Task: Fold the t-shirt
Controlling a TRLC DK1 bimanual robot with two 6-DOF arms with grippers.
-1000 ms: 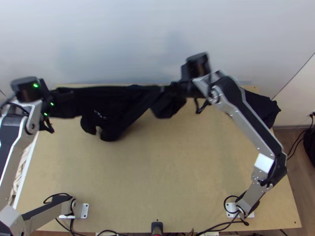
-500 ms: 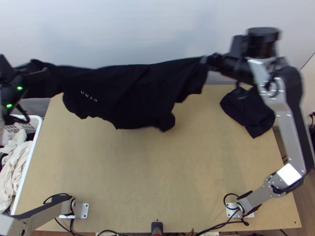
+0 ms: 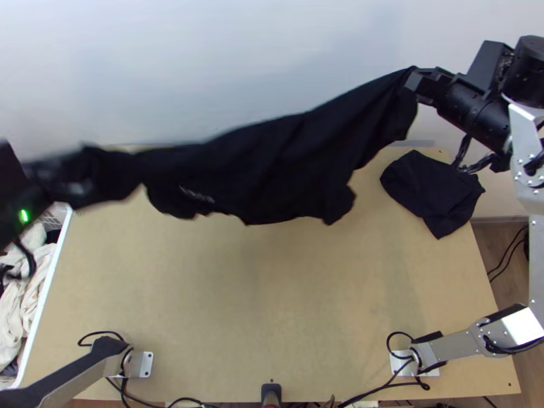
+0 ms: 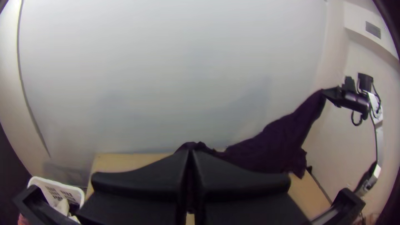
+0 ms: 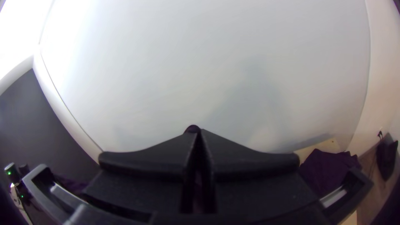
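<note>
Can see a black t-shirt (image 3: 272, 163) strung across the far part of the table (image 3: 272, 292), between the left gripper (image 3: 76, 185) and the right gripper (image 3: 416, 81). Hangs in loose folds rather than flat or folded up, with a ragged lower edge and a small pale print (image 3: 197, 196) nearer the left gripper. Slopes upward toward the right gripper, judging by the left wrist view. In that same view, pressed together at the tips on one end of the t-shirt, with a dark bunch of cloth poking out beyond. Clamped likewise in the right wrist view, on the opposite end, with just a nub of cloth past the fingertips. Can't tell whether touching the table anywhere along the lower edge. Also lying bunched on the table near the far right corner: a black cloth (image 3: 435, 194). Beside the table's left edge, a white basket (image 3: 53, 272) with pale clothes (image 3: 20, 313) inside.
</note>
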